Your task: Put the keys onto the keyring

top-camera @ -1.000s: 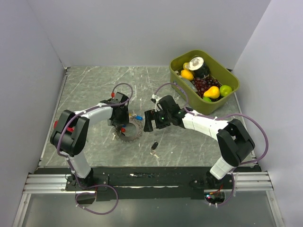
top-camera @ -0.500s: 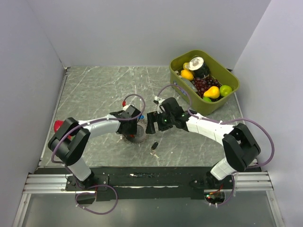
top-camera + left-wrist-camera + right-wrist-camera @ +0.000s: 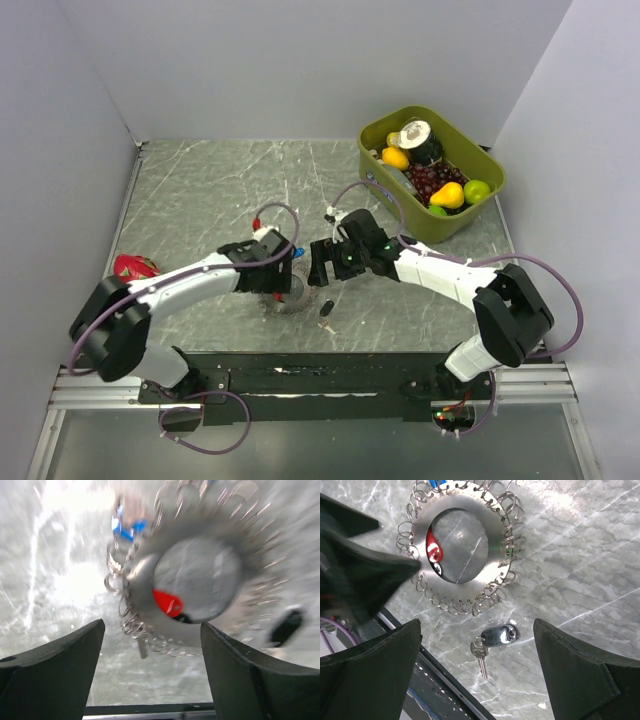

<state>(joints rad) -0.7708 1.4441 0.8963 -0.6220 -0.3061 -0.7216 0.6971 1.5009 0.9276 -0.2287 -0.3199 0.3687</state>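
Observation:
The keyring [image 3: 492, 530], a flat grey ring edged with small wire loops, lies on the marble table; it also shows in the top view [image 3: 287, 298] and, blurred, in the left wrist view [image 3: 142, 582]. A red key [image 3: 434, 547] lies at the inner edge of its hole [image 3: 167, 602], and a blue key [image 3: 125, 525] at its far rim. A black key [image 3: 499, 636] lies apart on the table, near the front edge [image 3: 326, 308]. My left gripper [image 3: 152, 627] is open and empty just above the ring [image 3: 279, 277]. My right gripper [image 3: 477, 625] is open and empty above the black key [image 3: 322, 265].
A green bin [image 3: 495, 172] of toy fruit stands at the back right. A red object [image 3: 132, 266] lies by the left wall. The black rail [image 3: 300, 375] runs along the near table edge.
My left arm has swung right and nearer, over the keyring, which has shifted slightly towards the front. My right gripper has edged a little nearer the ring.

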